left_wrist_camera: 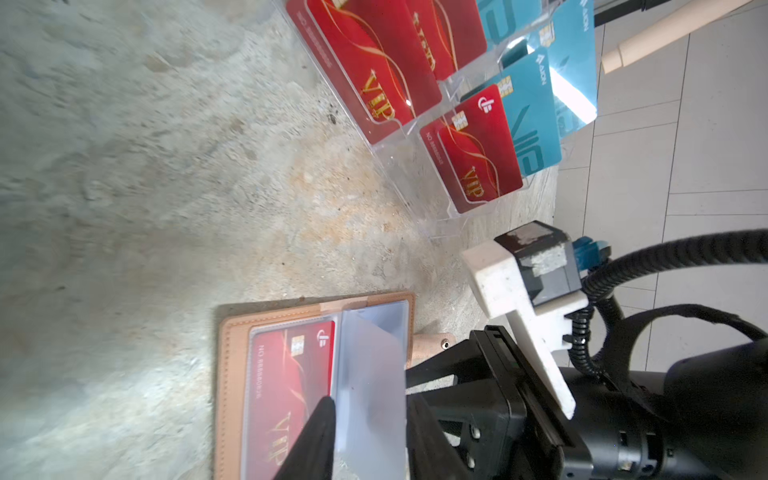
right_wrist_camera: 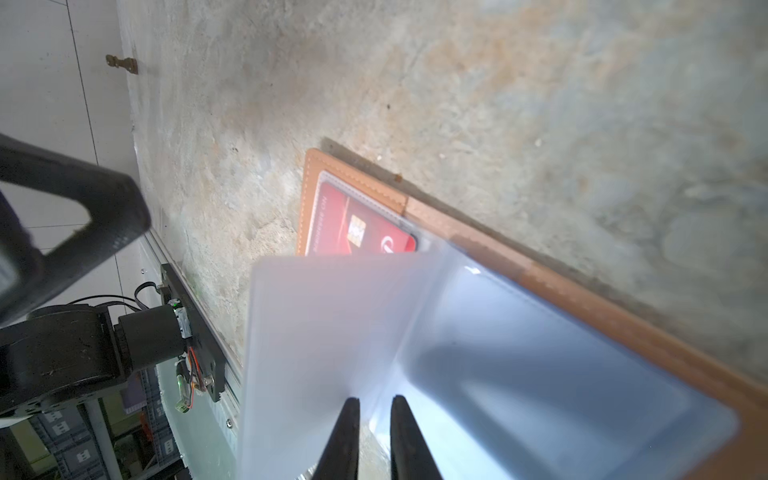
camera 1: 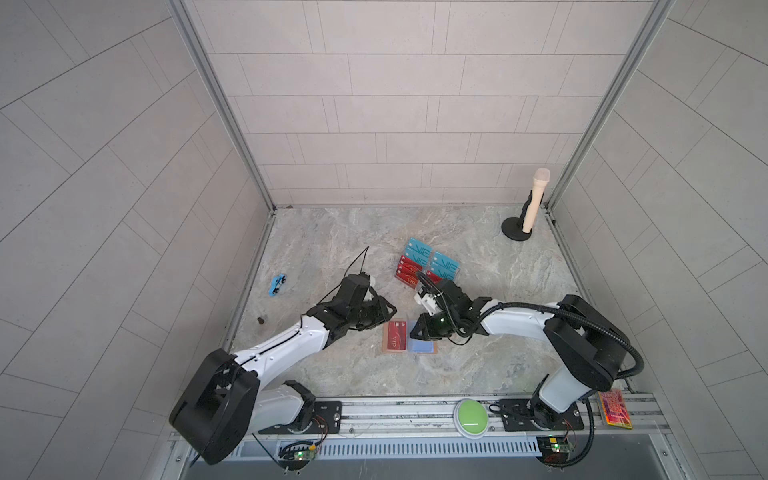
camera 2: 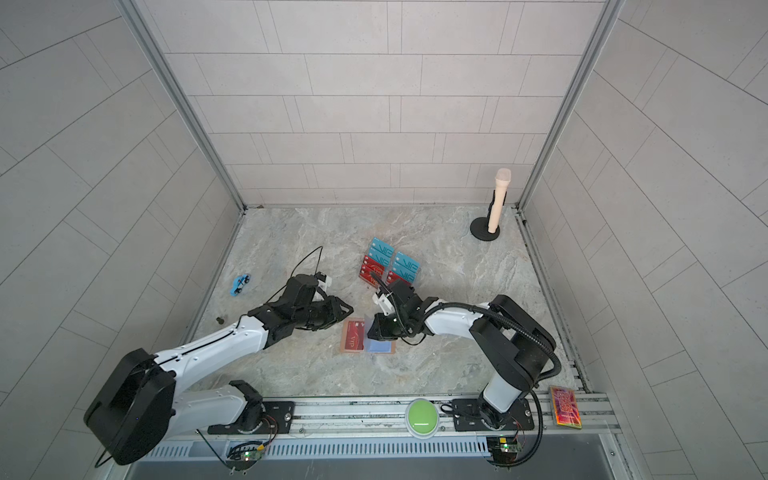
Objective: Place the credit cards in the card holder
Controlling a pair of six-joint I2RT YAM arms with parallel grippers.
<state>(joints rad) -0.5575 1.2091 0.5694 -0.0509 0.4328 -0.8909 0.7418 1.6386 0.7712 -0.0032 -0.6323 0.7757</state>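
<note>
So, where is the card holder [camera 1: 392,352]?

Open flat on the table [camera 1: 332,249], near the middle of its front edge. One red card [camera 1: 395,336] already sits under clear plastic in the half nearer the left arm.

And the other cards [camera 1: 444,262]?

Red and teal ones stand in a clear stand [left_wrist_camera: 415,199] just behind the holder, toward the table's middle.

What is the right hand [right_wrist_camera: 375,401] doing?

Its fingers are pinched on a clear leaf [right_wrist_camera: 324,332] of the holder, and the leaf stands up off the blue pocket.

And the left hand [camera 1: 384,311]?

It hovers by the holder's left half, with one finger [left_wrist_camera: 318,436] showing over the red card. Open or closed, I cannot tell.
</note>
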